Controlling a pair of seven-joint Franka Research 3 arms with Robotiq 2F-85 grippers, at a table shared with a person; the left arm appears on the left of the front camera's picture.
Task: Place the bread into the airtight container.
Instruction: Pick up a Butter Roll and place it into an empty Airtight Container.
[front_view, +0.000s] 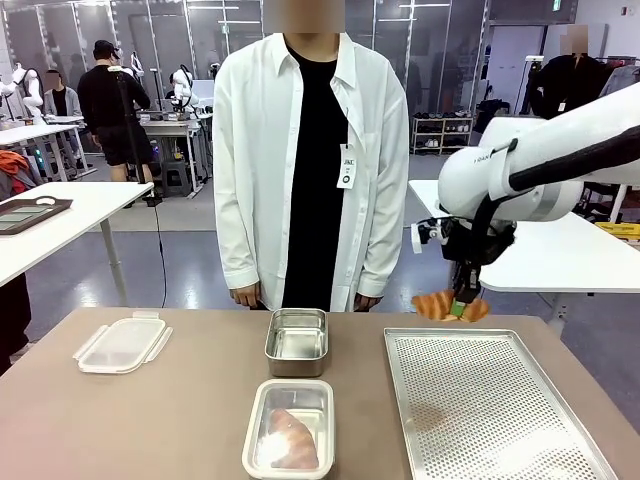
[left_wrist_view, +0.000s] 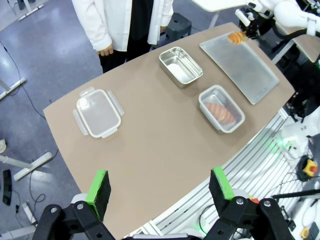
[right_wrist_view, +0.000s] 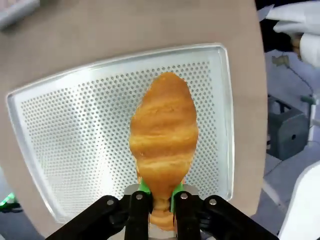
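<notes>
Nearest my right wrist camera, at bottom centre, the right gripper is clamped near the middle of a croissant; the croissant hangs above the perforated tray. In the left wrist frame, along the bottom edge, the left gripper stands with fingers wide apart and nothing between them, high over the table.

Front view, by size:
- the table fills the lower frame;
- the tray occupies the lower right, with the held croissant above its far edge;
- the steel container sits at centre;
- the airtight container sits at bottom centre, just below the steel one, with one piece of bread inside;
- its lid lies at lower left, well apart;
- a person stands at upper centre.
</notes>
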